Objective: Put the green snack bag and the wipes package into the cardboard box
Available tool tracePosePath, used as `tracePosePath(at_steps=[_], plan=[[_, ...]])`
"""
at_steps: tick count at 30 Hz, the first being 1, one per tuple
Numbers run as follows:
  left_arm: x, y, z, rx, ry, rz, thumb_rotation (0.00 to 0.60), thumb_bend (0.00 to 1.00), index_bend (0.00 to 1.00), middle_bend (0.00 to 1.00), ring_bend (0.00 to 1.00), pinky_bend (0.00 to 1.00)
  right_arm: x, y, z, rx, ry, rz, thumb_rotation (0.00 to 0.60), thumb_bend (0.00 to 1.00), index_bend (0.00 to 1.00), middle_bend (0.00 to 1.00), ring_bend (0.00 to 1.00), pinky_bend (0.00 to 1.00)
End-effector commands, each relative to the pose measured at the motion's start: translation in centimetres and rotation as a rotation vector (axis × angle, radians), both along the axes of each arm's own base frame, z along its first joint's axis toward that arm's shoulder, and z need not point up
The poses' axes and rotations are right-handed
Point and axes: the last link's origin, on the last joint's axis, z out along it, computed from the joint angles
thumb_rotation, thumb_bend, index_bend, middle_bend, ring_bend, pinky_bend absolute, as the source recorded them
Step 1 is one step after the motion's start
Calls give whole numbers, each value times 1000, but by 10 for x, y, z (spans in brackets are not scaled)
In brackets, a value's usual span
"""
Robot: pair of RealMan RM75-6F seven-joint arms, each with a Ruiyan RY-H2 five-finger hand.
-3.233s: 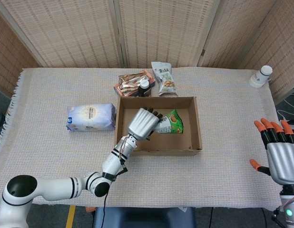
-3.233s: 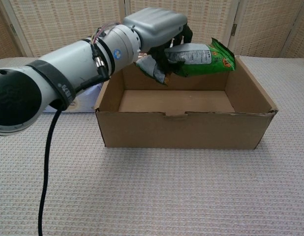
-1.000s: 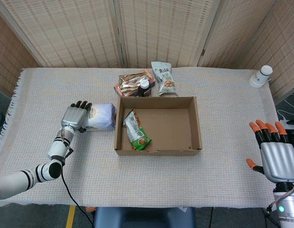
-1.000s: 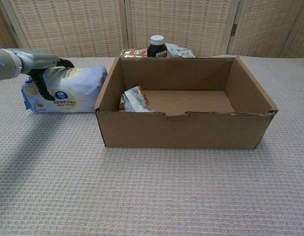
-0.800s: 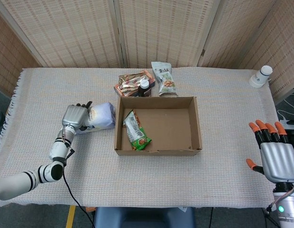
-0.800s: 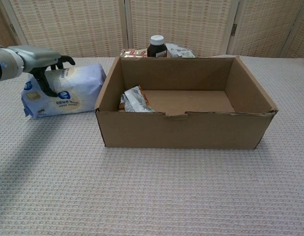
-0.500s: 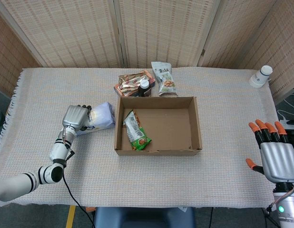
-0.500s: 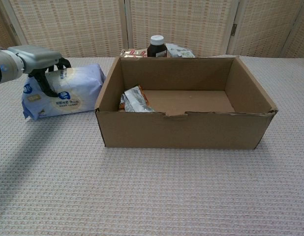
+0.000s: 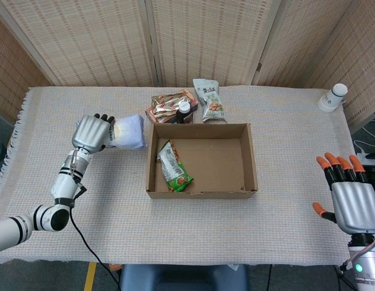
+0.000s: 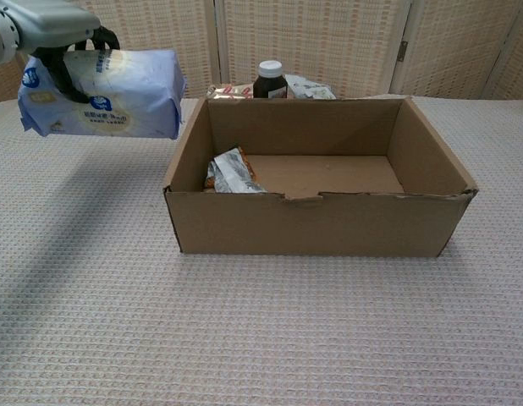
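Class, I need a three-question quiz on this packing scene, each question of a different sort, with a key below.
1. True or false: the green snack bag lies inside the cardboard box.
2. Which hand holds the wipes package? A) left hand B) right hand
3. Fill in: the wipes package is ___ the table, not resting on it.

Key: 1 true; 2 A; 3 above.

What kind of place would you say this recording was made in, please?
Probably an indoor robot test setup: a table under a woven cloth, folding woven screens close behind it, and groceries staged around a cardboard box.
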Motion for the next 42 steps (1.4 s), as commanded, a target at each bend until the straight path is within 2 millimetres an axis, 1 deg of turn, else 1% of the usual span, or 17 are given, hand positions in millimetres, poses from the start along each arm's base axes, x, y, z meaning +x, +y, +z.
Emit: tracePosePath(at_steps=[1, 3, 7, 8, 9, 13, 16, 20, 24, 27, 31, 35, 38, 40, 41, 42], plan=[[22, 0, 13, 19, 45, -48, 600, 429, 764, 913, 797, 863, 0, 1, 1, -2, -3, 4, 600, 141, 139, 77, 0, 15], [33, 0, 19, 28, 70, -66, 600, 428, 768, 915, 799, 864, 0, 1, 2, -3, -5, 7, 600, 141, 139, 77, 0, 15], [38, 0, 20, 28, 73, -72, 600, 429, 771, 918, 801, 865, 1, 1, 2, -3, -7, 8, 600, 141, 139, 77, 0, 15], [56, -1, 23, 36, 89, -123, 600, 429, 773, 920, 803, 866, 1, 1, 3, -7, -10, 11, 600, 141, 139, 77, 0, 15], [67, -3, 23, 38, 96, -148, 600, 429, 775, 923, 804, 866, 1, 1, 4, -8, -12, 12, 600, 141, 139, 77, 0, 15], [94, -10, 22, 42, 99, -200, 600, 430, 778, 928, 808, 869, 1, 1, 6, -7, -17, 14, 600, 141, 139, 77, 0, 15], [117, -16, 15, 26, 28, -226, 600, 430, 779, 929, 809, 870, 1, 1, 7, -8, -19, 15, 600, 142, 139, 77, 0, 15], [146, -29, -2, -44, -86, -229, 600, 430, 781, 935, 817, 892, 1, 2, 8, -6, -21, 19, 600, 142, 139, 77, 0, 15], [176, -43, -29, -121, -194, -230, 600, 433, 782, 937, 820, 900, 2, 3, 8, -3, -25, 26, 600, 141, 139, 77, 0, 15], [192, -53, -52, -177, -248, -225, 600, 444, 782, 937, 821, 901, 1, 4, 8, -1, -27, 25, 600, 142, 139, 77, 0, 15], [209, -55, -77, -208, -280, -229, 600, 455, 783, 937, 820, 906, 1, 5, 10, -7, -31, 27, 600, 141, 139, 77, 0, 15], [222, -57, -97, -211, -323, -247, 600, 453, 784, 938, 821, 907, 1, 5, 12, -13, -34, 25, 600, 141, 139, 77, 0, 15], [224, -57, -111, -202, -350, -254, 600, 454, 784, 939, 820, 906, 0, 5, 14, -14, -35, 22, 600, 141, 139, 77, 0, 15], [222, -55, -118, -185, -355, -256, 600, 451, 770, 929, 815, 902, 0, 5, 15, -16, -37, 21, 600, 141, 139, 77, 0, 15], [218, -54, -122, -181, -343, -255, 600, 433, 725, 891, 786, 878, 0, 6, 16, -19, -37, 22, 600, 141, 139, 77, 0, 15], [214, -53, -125, -188, -325, -252, 600, 392, 634, 804, 715, 815, 0, 6, 16, -21, -37, 24, 600, 142, 139, 77, 0, 15]])
